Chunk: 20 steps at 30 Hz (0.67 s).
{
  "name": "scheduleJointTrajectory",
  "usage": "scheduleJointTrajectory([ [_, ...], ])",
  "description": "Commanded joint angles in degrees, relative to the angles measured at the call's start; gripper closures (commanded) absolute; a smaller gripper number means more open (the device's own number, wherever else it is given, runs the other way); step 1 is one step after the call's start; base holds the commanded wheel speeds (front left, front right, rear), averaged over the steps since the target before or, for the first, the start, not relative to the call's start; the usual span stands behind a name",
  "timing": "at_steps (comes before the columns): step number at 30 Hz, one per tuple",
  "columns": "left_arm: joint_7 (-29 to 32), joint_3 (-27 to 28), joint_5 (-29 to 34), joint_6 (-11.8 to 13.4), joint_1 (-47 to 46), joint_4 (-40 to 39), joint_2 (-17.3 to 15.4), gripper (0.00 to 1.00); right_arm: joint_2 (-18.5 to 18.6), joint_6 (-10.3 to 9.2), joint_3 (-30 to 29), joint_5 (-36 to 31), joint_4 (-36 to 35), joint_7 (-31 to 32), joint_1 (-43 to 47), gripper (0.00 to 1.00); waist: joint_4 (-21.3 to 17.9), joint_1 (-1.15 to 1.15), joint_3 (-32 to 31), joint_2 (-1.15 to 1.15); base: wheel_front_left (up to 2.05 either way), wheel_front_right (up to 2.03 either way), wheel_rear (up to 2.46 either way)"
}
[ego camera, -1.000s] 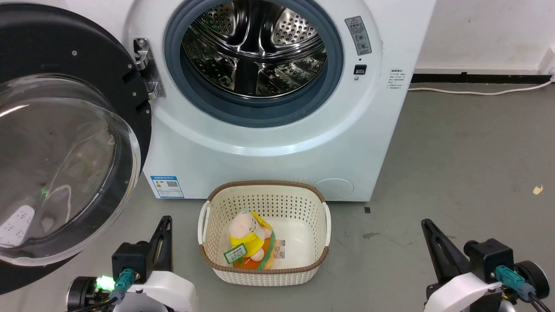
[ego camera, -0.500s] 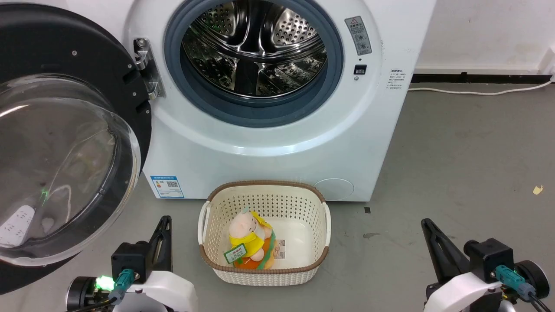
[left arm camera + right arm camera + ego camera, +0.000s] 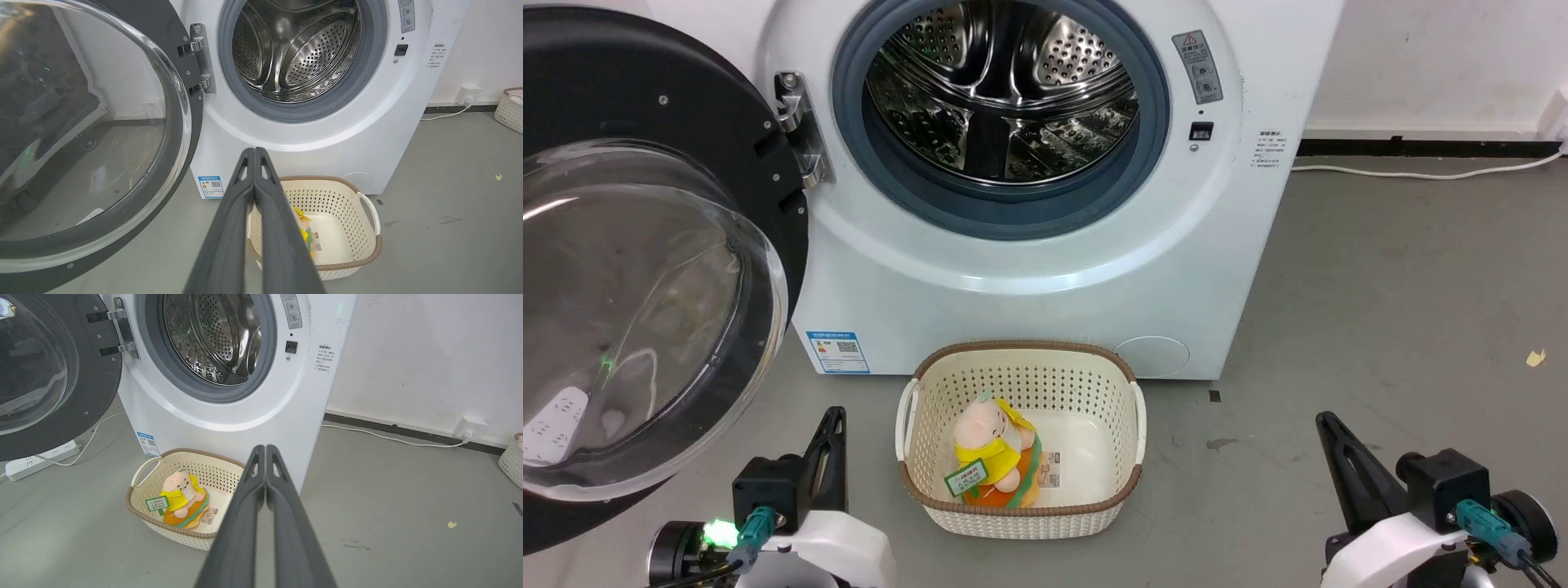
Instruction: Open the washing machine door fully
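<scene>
The washing machine door (image 3: 645,269), swung wide left of the washing machine (image 3: 1029,278), looks heavy, stiff-hinged and slick (its glass bowl (image 3: 629,327) fragile), so the black rim (image 3: 621,82) seems the place to push, while left gripper (image 3: 254,153) and right gripper (image 3: 265,449) hover apart, fingers clenched empty.

We saw the grey floor (image 3: 1380,286) bearing the washing machine (image 3: 1054,310), a cream basket (image 3: 1021,513) just before it, and a power strip (image 3: 41,458).
</scene>
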<state>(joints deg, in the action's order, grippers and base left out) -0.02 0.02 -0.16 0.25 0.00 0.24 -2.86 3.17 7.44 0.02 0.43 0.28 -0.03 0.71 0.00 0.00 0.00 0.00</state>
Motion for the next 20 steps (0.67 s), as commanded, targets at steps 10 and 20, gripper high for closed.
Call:
scheduleJointTrajectory([
  [10,0.0,0.0,0.2,-0.2,0.0,-0.2,0.0,1.0,-0.3,0.05,0.0,-0.4,-0.3,0.0,-0.7,1.0,0.0,0.0,0.0,0.0,0.0,0.0,0.0],
  [20,0.0,0.0,0.2,-0.2,0.0,-0.2,0.0,1.0,-0.3,0.05,0.0,-0.4,-0.3,0.0,-0.7,1.0,0.0,0.0,0.0,0.0,0.0,0.0,0.0],
])
